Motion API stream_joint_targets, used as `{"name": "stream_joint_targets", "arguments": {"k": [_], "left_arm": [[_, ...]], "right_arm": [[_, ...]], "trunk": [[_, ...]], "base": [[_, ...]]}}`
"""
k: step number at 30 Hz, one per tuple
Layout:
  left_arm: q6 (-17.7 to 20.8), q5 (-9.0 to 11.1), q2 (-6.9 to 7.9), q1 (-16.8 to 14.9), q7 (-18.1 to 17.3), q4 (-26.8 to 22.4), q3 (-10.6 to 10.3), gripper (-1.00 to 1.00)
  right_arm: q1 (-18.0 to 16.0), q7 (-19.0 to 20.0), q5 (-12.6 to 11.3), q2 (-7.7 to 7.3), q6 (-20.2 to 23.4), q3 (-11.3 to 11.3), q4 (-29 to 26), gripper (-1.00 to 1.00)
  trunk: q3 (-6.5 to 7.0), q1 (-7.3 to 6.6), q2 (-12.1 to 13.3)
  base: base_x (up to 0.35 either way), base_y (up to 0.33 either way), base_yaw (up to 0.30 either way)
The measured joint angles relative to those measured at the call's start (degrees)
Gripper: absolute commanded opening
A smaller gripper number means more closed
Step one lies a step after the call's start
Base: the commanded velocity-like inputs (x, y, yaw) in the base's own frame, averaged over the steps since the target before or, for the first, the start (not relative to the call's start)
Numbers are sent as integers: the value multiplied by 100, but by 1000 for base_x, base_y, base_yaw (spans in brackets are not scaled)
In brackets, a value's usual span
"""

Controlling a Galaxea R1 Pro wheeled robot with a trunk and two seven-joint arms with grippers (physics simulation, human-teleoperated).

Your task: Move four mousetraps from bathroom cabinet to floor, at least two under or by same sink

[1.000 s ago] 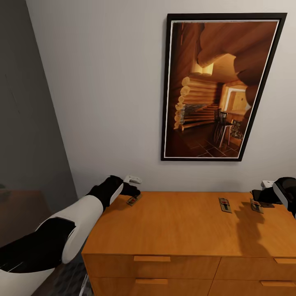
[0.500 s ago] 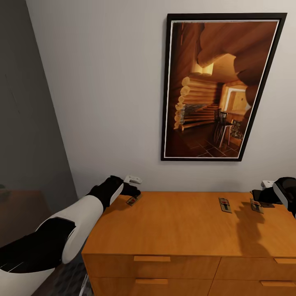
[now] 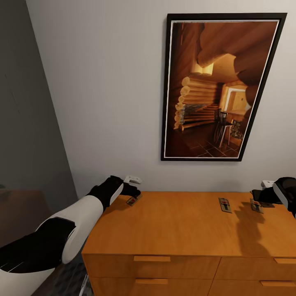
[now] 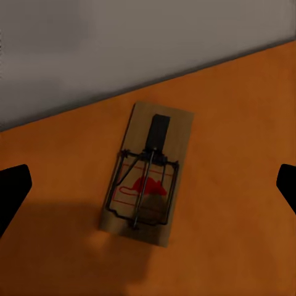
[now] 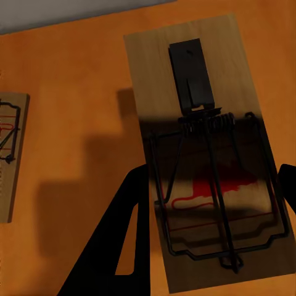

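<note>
Three mousetraps lie flat on the cabinet (image 3: 185, 224) top along its back edge: one (image 3: 132, 200) near the left corner, two (image 3: 225, 204) toward the right. The left (image 3: 131, 190) gripper hovers wide open over the left one; the right gripper holds a fourth. Light, stiff, thin boards, probably best pinched across the long edges, clear of the wire.

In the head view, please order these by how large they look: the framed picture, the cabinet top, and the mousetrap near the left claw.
1. cabinet top, cut by the picture's right edge, and framed picture: they look about alike, so no ranking between them.
2. mousetrap by the left claw: by far the smallest.
</note>
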Motion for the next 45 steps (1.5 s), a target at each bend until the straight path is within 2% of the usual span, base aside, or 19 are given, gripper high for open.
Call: {"name": "stream_joint_targets", "arguments": {"k": [45], "left_arm": [[53, -1, -15, -7, 39, -60, -2, 100]], "right_arm": [[0, 9, -1, -1, 9, 4, 0, -100]], "trunk": [[0, 0, 0]], "base": [[0, 0, 0]]}}
